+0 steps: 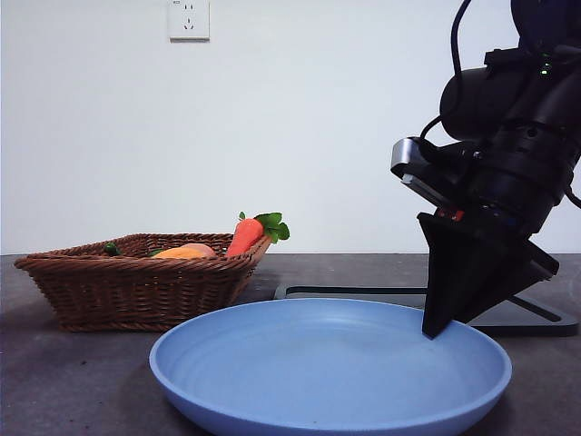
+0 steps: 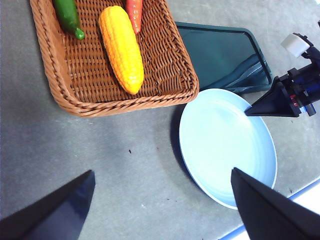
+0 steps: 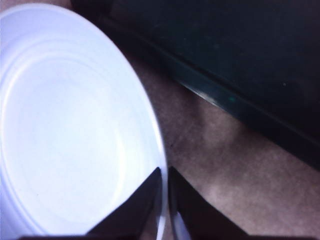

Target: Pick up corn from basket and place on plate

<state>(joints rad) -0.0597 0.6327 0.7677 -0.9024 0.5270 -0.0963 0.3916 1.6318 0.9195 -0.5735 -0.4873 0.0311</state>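
Observation:
The corn (image 2: pixel 121 47) lies lengthwise in the brown wicker basket (image 2: pixel 170 60); from the front only its orange-yellow top (image 1: pixel 186 252) shows above the basket rim (image 1: pixel 136 272). The light-blue plate (image 1: pixel 327 363) sits near, right of the basket, with nothing on it. My right gripper (image 3: pixel 164 172) is shut on the plate's rim (image 3: pixel 159 150) at the plate's right side, its black tip (image 1: pixel 434 329) touching the edge. High over bare table hangs my left gripper (image 2: pixel 162 172), open and holding nothing, with basket and plate (image 2: pixel 225 145) beyond it.
An orange carrot with green leaves (image 1: pixel 250 233) leans on the basket's right rim, and a green vegetable (image 2: pixel 68 17) lies beside the corn. A flat black tray (image 2: pixel 220 55) rests behind the plate. A wall socket (image 1: pixel 189 18) is on the back wall.

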